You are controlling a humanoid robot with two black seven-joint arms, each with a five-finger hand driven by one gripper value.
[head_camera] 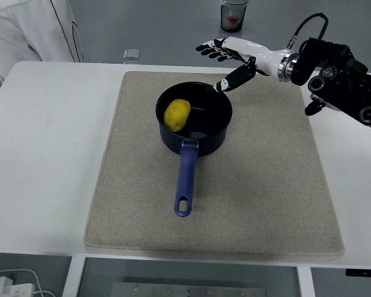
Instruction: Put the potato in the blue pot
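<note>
The yellow potato [177,114] lies inside the blue pot [210,133], against its left wall. The pot stands on the beige mat [266,198] with its blue handle [185,182] pointing toward the table's near edge. My right hand [226,59] hovers above and behind the pot's far right rim, fingers spread and holding nothing. Its black arm [343,86] comes in from the right edge. The left arm does not show.
A person in a white coat [31,28] stands at the top left. A small clear block [131,55] sits at the table's far edge. A cup [234,15] with something red in it stands beyond the table.
</note>
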